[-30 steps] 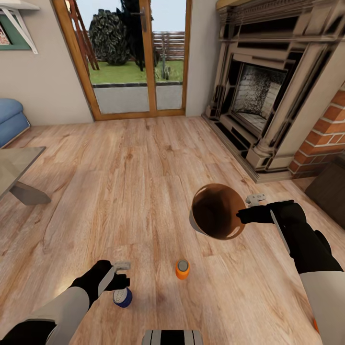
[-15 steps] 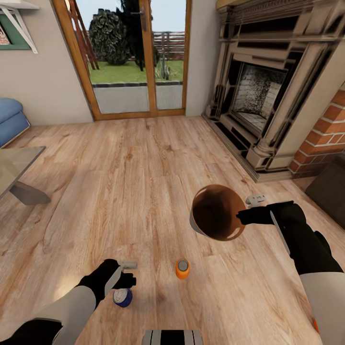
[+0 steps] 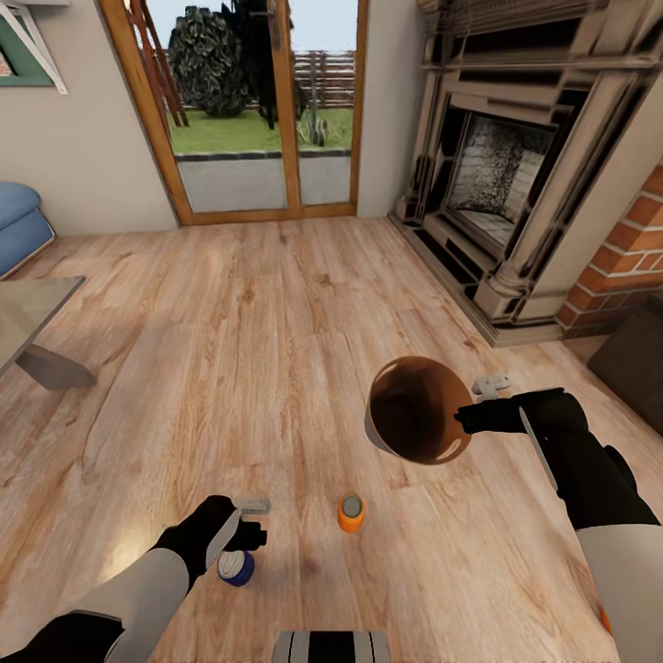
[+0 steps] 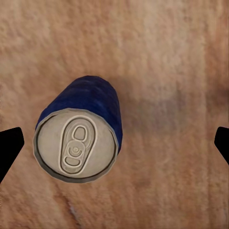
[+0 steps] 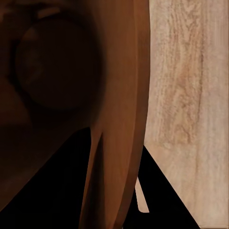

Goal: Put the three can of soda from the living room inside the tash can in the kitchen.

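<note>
A dark blue soda can [image 3: 236, 567] stands upright on the light wood plank floor [image 3: 276, 350], directly beneath the left gripper [image 3: 247, 521], whose fingers are spread wide with the can [image 4: 78, 145] sitting between the two black fingertips [image 4: 9, 148] in the left wrist view, untouched. An orange soda can [image 3: 350, 513] stands upright nearby on the boards, between the two arms. The right gripper [image 3: 470, 416] is clamped on the rim of the trash can [image 3: 414, 410], held off the floor and tilted so its glossy copper-brown inside [image 5: 57, 86] shows. Beyond lie an ornate fireplace [image 3: 516, 175], glazed garden doors [image 3: 258, 110], a blue sofa [image 3: 18, 226] and a grey-beige table [image 3: 32, 318].
</note>
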Controlling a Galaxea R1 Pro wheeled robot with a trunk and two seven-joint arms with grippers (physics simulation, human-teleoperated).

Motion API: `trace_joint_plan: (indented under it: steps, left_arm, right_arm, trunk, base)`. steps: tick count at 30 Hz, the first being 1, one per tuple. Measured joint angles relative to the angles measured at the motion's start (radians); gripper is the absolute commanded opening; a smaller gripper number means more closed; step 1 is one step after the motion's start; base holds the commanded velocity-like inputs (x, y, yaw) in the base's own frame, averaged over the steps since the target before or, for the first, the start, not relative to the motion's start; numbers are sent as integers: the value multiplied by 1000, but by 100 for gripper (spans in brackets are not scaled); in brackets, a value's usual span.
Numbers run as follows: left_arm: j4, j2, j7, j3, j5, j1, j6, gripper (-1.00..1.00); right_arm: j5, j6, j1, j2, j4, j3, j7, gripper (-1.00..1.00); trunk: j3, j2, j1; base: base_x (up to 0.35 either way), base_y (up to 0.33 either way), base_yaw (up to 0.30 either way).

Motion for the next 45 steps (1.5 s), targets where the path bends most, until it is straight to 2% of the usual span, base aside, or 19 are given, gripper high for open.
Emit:
trace_joint_plan:
  steps: [10, 14, 36, 45]
  left_arm:
    - [0, 5, 1, -4, 0, 0, -4, 100]
    - [1, 10, 0, -3, 0, 0, -41, 100]
    - [2, 14, 0, -4, 0, 0, -84, 100]
    - [12, 19, 0, -2, -1, 1, -131, 100]
  right_arm:
    - [-1, 0, 8, 0, 0, 0, -4, -100]
    - [4, -1, 8, 1, 0, 0, -6, -100]
    - [2, -1, 10, 0, 1, 0, -9, -100]
    - [2, -1, 11, -1, 1, 0, -9, -100]
  trunk:
    - [-14, 0, 0]
    - [-20, 0, 0]
    - [-54, 0, 0]
    - [-68, 0, 0]
  base:
    - [0, 0, 0]
    - [0, 0, 0]
    - [0, 0, 0]
    - [0, 0, 0]
